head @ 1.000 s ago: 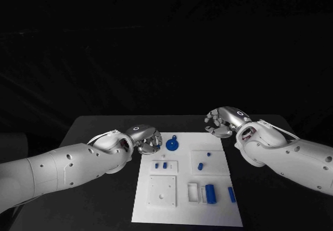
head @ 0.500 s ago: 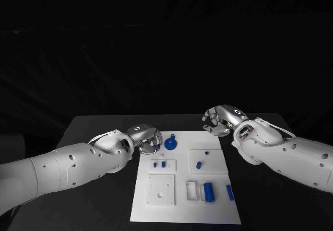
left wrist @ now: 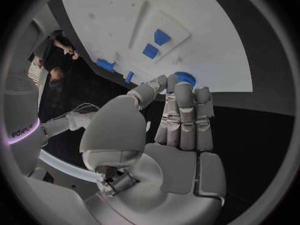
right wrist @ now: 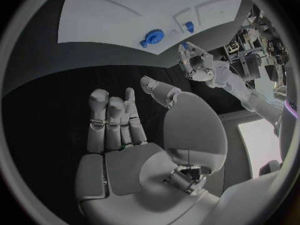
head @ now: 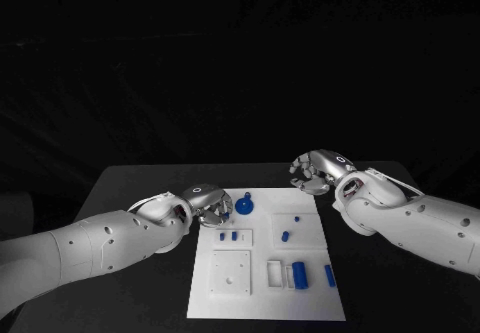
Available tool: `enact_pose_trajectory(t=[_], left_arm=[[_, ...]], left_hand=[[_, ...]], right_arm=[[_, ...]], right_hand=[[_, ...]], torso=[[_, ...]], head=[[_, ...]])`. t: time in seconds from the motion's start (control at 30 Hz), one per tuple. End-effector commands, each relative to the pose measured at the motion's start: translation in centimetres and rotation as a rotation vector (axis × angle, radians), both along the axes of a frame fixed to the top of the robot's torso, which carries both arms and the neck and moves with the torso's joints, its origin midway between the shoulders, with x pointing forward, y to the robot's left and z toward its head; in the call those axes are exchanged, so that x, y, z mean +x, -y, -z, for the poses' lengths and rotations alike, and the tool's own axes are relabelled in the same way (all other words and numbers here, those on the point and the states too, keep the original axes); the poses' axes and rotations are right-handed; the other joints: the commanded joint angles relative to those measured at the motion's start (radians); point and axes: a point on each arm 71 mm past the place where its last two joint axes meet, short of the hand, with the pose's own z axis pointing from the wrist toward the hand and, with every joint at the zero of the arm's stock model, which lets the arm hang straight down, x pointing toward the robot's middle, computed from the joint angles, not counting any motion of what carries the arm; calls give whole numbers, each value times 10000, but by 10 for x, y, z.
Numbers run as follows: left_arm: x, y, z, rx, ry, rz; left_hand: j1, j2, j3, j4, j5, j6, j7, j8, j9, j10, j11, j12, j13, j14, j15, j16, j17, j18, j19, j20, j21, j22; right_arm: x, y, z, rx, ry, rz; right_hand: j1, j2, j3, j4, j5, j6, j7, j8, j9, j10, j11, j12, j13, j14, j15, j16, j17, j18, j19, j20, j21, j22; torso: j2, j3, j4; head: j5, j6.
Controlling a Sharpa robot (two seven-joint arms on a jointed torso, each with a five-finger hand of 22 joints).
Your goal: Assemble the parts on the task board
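Left hand (head: 208, 205) has moved down and a little nearer, toward the left middle plate, over the last second; fingertips now just beside the round blue knob (head: 245, 205), not clearly touching it. Left wrist view shows fingers (left wrist: 185, 116) straight and together, reaching to the knob (left wrist: 184, 78) at the board edge, most likely gripping a small object. Looks like carrying a small blue peg toward the left middle plate

Right hand (head: 318, 172) sits over the board's far right corner, about where it was a second ago, fingers loosely curled, palm empty (right wrist: 119, 135), holding nothing

White board (head: 300, 305) in the middle of the black table (head: 130, 184). The whole view has shifted a little, parts have not moved. Two small blue pegs (head: 229, 236) in the left middle plate, two more small ones (head: 290, 229) in the right plate, a blue cylinder (head: 299, 275) and a blue bar (head: 330, 275) near the board's near right corner. No part assembled yet by the look of it

Writing: only a small word on the robot's body (left wrist: 24, 131), too bent to read for sure
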Motion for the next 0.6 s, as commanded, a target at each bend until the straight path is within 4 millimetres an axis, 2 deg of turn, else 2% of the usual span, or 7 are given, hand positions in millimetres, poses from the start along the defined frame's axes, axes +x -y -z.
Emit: enact_pose_trajectory(t=[0.03,0.27,0.6], left_arm=[[0,3,1,-255,131,218],[2,5,11,-431,150,192],[5,7,16,-462,270,110]], left_hand=[[24,24,-2,82,29,226,-175,29,401,-40,29,-48,3,44,-23,-4,17,148,24,-352,-30,17],[31,30,-1,83,29,221,-174,25,404,-43,30,-52,7,44,-22,-6,17,150,27,-353,-30,20],[49,41,-2,80,22,207,-169,14,411,-55,33,-65,17,47,-21,-10,19,156,40,-357,-23,29]], right_arm=[[-1,-1,-1,-1,42,-98],[0,-2,-1,-1,36,-108],[0,-3,-1,1,34,-118]], right_hand=[[87,10,38,-6,51,-136,195,-31,-12,-34,31,-27,-14,-6,79,-54,-12,536,-14,-45,-45,87],[87,12,42,-3,51,-133,194,-30,-13,-33,31,-26,-15,-6,79,-54,-13,536,-12,-44,-45,87],[87,14,51,7,51,-128,194,-27,-15,-30,30,-25,-16,-3,78,-54,-14,536,-9,-42,-47,87]], torso=[[0,-3,4],[7,-7,-8],[-4,4,8]], head=[[-9,-13],[-22,-21],[-56,-28]])
